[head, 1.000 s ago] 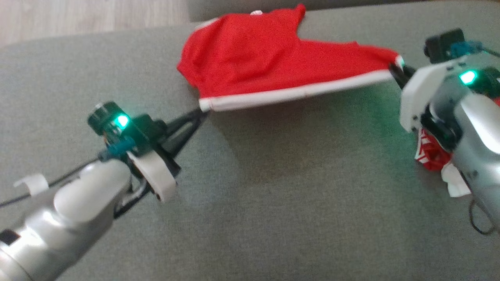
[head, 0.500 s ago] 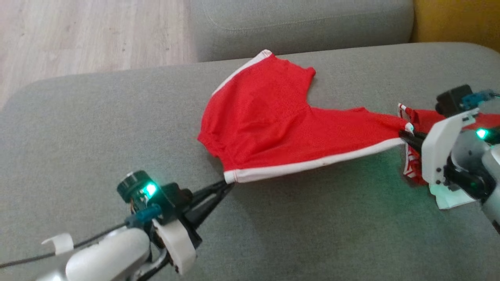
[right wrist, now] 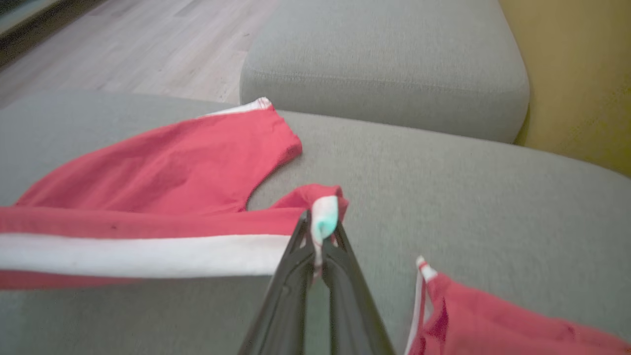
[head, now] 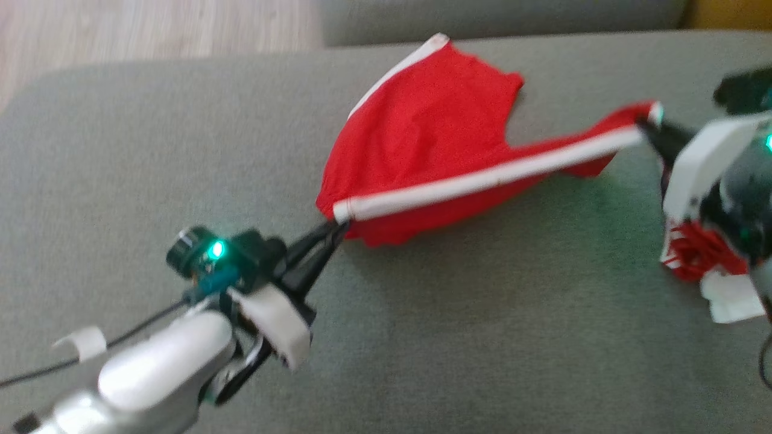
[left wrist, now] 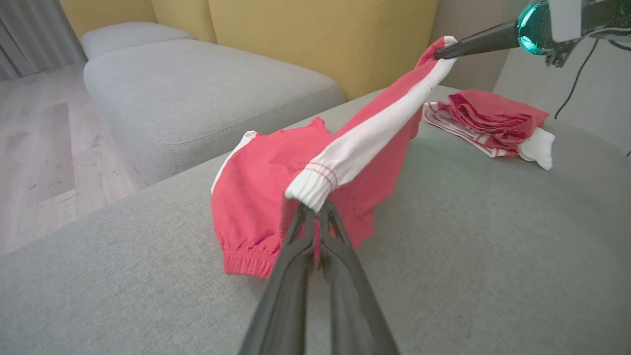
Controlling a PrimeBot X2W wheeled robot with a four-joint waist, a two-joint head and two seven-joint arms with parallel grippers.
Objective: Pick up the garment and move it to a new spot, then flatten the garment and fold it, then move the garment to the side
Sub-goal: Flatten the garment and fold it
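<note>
Garment (head: 431, 132), red with a white stripe, is stretched between both grippers. The left gripper (head: 336, 226) is pressed shut on the stripe's cuffed end, and the right gripper (head: 643, 124) pinches the other end, so the striped edge is taut and lifted. The rest drapes onto the grey cushion (head: 422, 337). A red-and-white pile (left wrist: 488, 125) lies near the right arm. Farther off are a second cushion (right wrist: 384, 59) and the floor (left wrist: 34, 148).
</note>
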